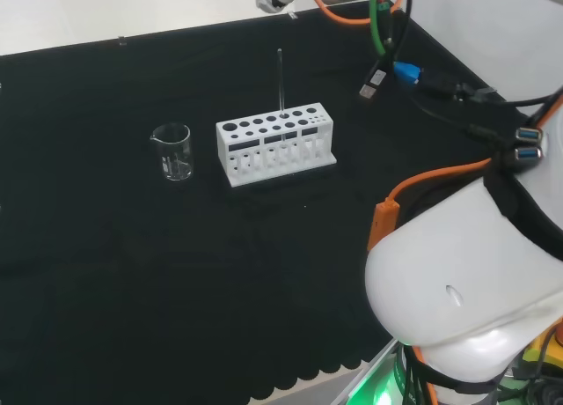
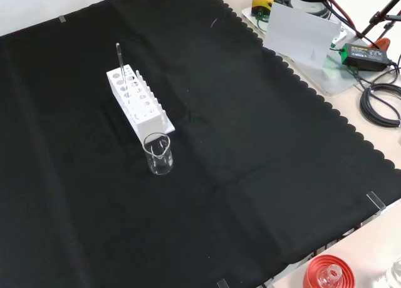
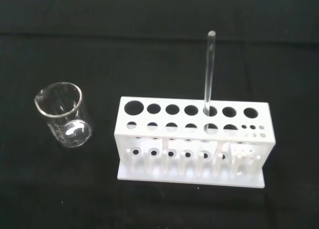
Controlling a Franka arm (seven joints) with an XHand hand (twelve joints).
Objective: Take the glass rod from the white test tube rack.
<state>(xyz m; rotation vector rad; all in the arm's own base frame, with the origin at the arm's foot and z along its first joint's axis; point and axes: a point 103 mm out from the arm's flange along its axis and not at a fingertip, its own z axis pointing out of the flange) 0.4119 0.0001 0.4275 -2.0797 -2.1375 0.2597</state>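
1. Glass rod (image 3: pixel 209 72) stands upright in a back-row hole of the white test tube rack (image 3: pixel 194 139), untouched, so the task looks not yet begun.
2. Black cloth covers the counter (image 2: pixel 250 144); an empty clear beaker (image 1: pixel 173 151) stands just beside the rack's end.
3. Whether the hand is open or closed, I cannot tell.
4. Reaching, grasping and lifting the rod all remain to be done.

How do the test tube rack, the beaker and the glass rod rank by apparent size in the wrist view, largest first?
1. White test tube rack, by far the widest and bulkiest.
2. Beaker, much smaller than the rack.
3. Glass rod, a thin line, though its visible length rivals the beaker's height.
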